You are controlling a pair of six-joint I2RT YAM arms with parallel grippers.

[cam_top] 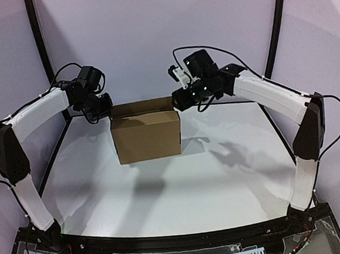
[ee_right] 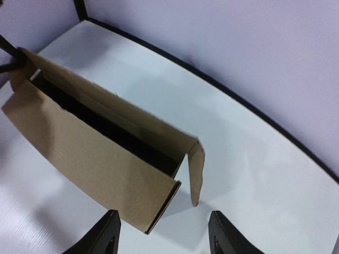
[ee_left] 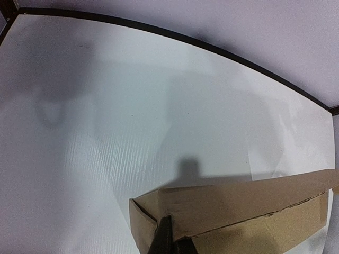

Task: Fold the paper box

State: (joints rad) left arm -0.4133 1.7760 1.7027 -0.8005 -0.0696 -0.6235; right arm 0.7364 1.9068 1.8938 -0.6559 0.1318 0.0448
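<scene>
We've got the cardboard box lengthways along the table's far edge: left gripper clamped on its left corner, right gripper open just off its right end.

paper box on table, between left end effector and right end effector
</scene>
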